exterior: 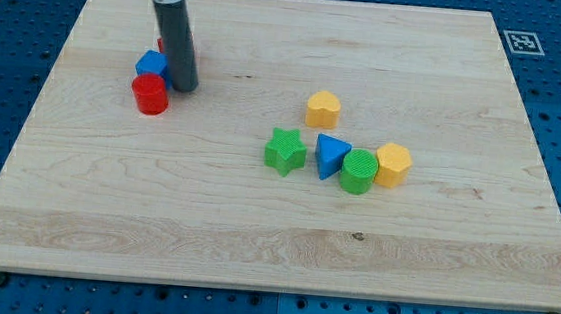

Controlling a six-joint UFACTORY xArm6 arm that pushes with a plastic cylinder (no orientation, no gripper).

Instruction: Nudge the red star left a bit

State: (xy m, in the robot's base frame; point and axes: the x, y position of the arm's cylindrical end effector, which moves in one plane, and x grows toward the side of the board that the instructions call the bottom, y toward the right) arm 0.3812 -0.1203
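My tip (185, 88) rests on the board in the upper left part of the view. The rod hides most of a red block (161, 44); only a red sliver shows at the rod's left edge, so its star shape cannot be made out. A blue block (150, 64) sits just left of the rod, touching or nearly touching it. A red cylinder (150, 96) stands directly below the blue block, just left of my tip.
Near the middle stand a yellow heart (322, 109), a green star (285, 150), a blue triangle (331, 156), a green cylinder (359, 171) and a yellow hexagon (393, 164). The wooden board (272, 267) ends at a blue pegboard.
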